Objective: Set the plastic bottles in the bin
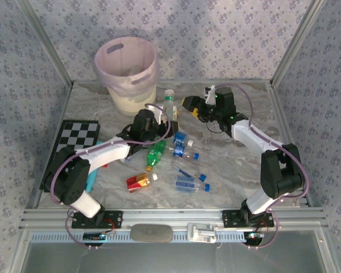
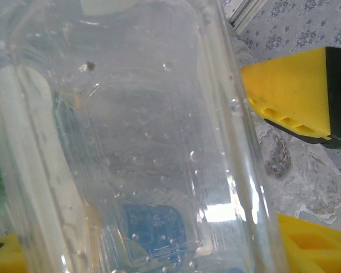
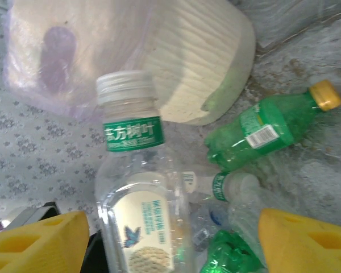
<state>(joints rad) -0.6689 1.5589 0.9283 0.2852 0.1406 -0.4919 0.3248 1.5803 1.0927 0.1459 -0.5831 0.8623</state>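
Clear bottle [image 3: 131, 170] gripped in left claw [image 2: 156, 250], right claw [image 3: 173, 242] spread alongside

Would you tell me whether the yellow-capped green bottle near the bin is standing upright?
No, the green bottle lies on its side on the table near the bin.

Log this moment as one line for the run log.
left gripper: shut on upright clear bottle | right gripper: open beside it | other bottles: lying loose | bin: beyond left gripper
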